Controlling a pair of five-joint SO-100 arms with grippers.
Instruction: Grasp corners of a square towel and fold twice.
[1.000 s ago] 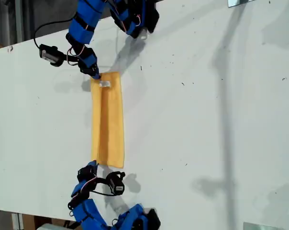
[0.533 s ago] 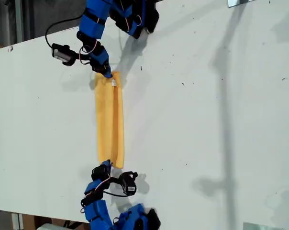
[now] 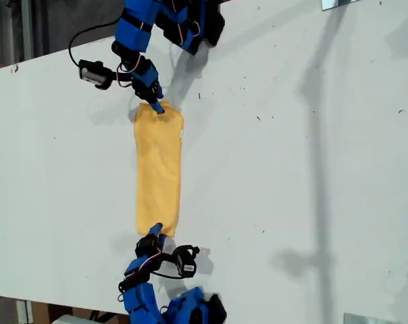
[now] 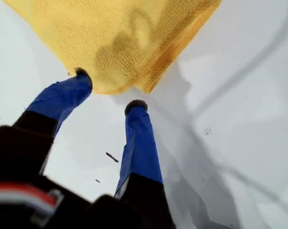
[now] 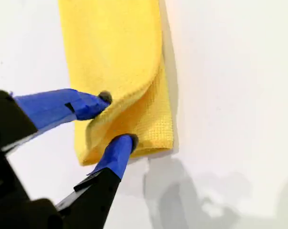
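— Item: the towel (image 3: 158, 169). Location?

— It lies flat on the white table (image 3: 292, 169) as a narrow folded strip. In the exterior view we log its long axis as running from 12 o'clock to 6 o'clock.

— Item: arms. Position against the strip?

— One arm (image 3: 140, 67) is at the 12 o'clock end and one arm (image 3: 146, 270) at the 6 o'clock end. Each has its tip at a short edge. We cannot match either to a wrist view with confidence, and neither is nearer than the other.

— Item: my first gripper (image 4: 109, 89). Condition?

— Jaws spread wide and holding nothing. The tips sit just at the strip's rounded end, and the cloth runs straight away from them.

— Item: my second gripper (image 5: 117, 119). Condition?

— Jaws partly closed, with a raised ridge of the upper layer between the tips. Both tips touch cloth. We cannot tell whether they clamp it or merely bracket it.

— The relation the next move turns on?

— In our judgement, the remaining fold halves the strip's length. One short end must therefore travel along the 12-to-6 line onto the other. Each gripper already faces down that axis.
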